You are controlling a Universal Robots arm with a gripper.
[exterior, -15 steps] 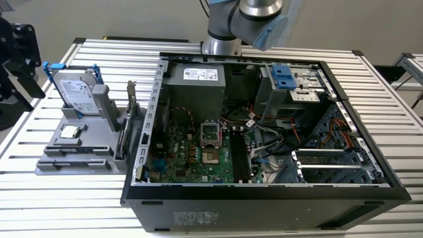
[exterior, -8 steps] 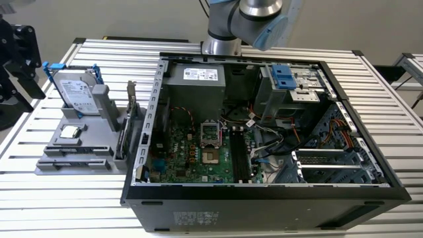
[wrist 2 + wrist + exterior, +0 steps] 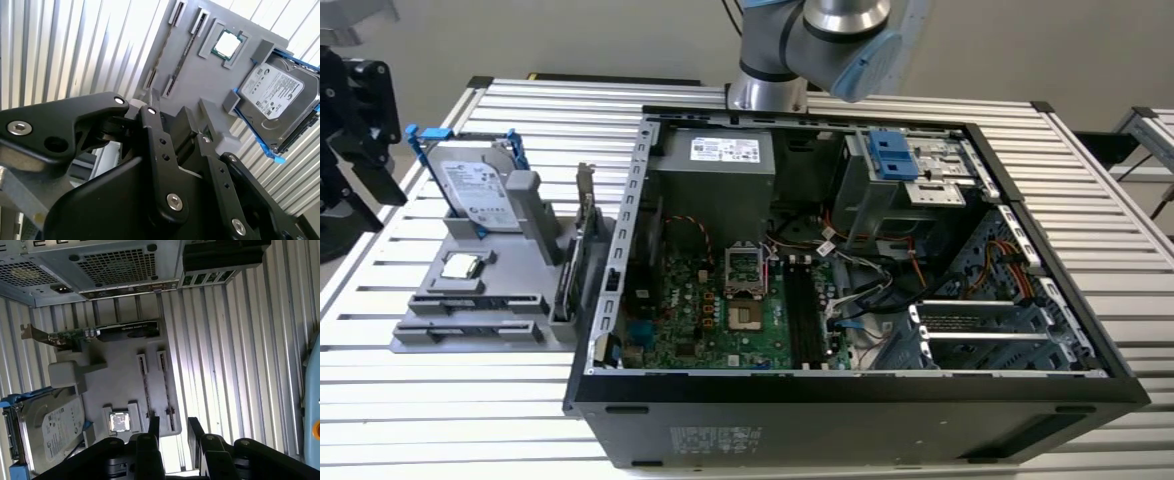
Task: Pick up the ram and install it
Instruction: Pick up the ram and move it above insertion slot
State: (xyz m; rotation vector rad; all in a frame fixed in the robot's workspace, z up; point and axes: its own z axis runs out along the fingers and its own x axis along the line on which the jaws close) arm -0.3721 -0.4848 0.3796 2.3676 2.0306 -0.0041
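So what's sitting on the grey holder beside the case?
A hard drive, a processor chip, an upright expansion card and two ram sticks standing edge-on. Anything under the drive is hidden.

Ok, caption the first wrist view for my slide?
Open gripper over the grey tray carrying a hard drive and processor, beside the computer case.

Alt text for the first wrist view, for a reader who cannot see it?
The gripper, fingers open and empty, hangs over a grey holder on the slatted table, nearest its two slots with the ram on edge. The holder also carries a processor chip, a hard drive and an expansion card; the computer case lies beside it.
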